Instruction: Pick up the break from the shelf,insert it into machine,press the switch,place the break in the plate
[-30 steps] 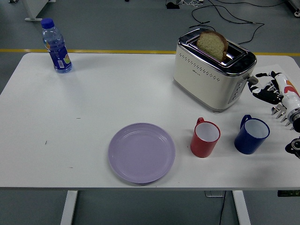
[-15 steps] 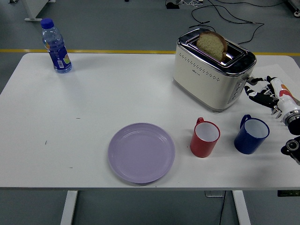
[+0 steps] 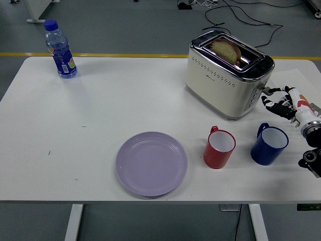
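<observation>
Slice of bread [image 3: 225, 49] sitting low in the far slot of the cream-and-chrome toaster [image 3: 224, 83], only the top crust poking above the rim. Toaster parked at the right rear of the white table [image 3: 100, 115], turned at an angle so its control end faces the right edge.

Right hand [image 3: 281, 100] reaching in from the right edge, fingers loosely spread with nothing in them, fingertips [image 3: 265, 95] right up against the toaster's control end by the lever. Can't tell for sure if actually pressing or just touching.

Lavender plate [image 3: 151, 163] near the front edge, roughly centre, nothing on it. Red mug [image 3: 219, 147] just right of the plate, blue mug [image 3: 269, 144] further right, just below the hand; the two mugs apart from each other, both with handles pointing up-left. Water bottle [image 3: 59, 48] with blue cap and label standing upright way off in the far left corner.
</observation>
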Controlling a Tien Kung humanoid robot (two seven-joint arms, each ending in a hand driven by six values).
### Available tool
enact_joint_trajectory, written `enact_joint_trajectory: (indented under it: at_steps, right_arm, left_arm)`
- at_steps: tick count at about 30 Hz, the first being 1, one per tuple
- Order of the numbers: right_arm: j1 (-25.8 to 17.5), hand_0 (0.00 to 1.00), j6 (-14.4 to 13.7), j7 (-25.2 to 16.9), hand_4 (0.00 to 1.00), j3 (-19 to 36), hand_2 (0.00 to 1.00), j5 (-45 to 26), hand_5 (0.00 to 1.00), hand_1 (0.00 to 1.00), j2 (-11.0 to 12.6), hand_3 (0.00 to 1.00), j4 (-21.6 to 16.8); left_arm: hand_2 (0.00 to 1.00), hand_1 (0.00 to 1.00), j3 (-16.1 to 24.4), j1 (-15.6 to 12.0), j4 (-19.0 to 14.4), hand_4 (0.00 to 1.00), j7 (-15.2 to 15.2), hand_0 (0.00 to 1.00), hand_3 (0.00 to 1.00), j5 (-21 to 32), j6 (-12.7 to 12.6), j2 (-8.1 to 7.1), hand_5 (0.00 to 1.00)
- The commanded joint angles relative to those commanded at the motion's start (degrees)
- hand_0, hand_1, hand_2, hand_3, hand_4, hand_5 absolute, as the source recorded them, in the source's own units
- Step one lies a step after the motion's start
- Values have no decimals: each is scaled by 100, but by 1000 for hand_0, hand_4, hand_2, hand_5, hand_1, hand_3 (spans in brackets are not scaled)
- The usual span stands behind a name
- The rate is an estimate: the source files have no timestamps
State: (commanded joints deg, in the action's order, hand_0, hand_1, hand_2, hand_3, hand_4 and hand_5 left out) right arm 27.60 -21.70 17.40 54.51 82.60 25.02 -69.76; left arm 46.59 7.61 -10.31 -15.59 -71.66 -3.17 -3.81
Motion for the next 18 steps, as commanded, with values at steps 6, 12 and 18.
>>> enact_joint_trajectory:
  at_steps: [6, 12, 18]
  right_arm:
    - [-4, 62, -2, -1, 706, -1, 233, -24, 520, 128, -25, 716, 119]
    - [9, 62, -5, 26, 706, 58, 233, 38, 521, 129, -15, 716, 164]
    - [5, 63, -6, 95, 706, 241, 233, 175, 520, 131, 30, 719, 80]
  left_arm:
    - [599, 600, -5, 3, 0, 329, -2, 654, 599, 8, 1, 2, 944]
    - [599, 600, -13, 11, 0, 330, -2, 654, 598, 20, 0, 3, 945]
    - [599, 600, -58, 46, 0, 330, 3, 654, 598, 150, -24, 12, 945]
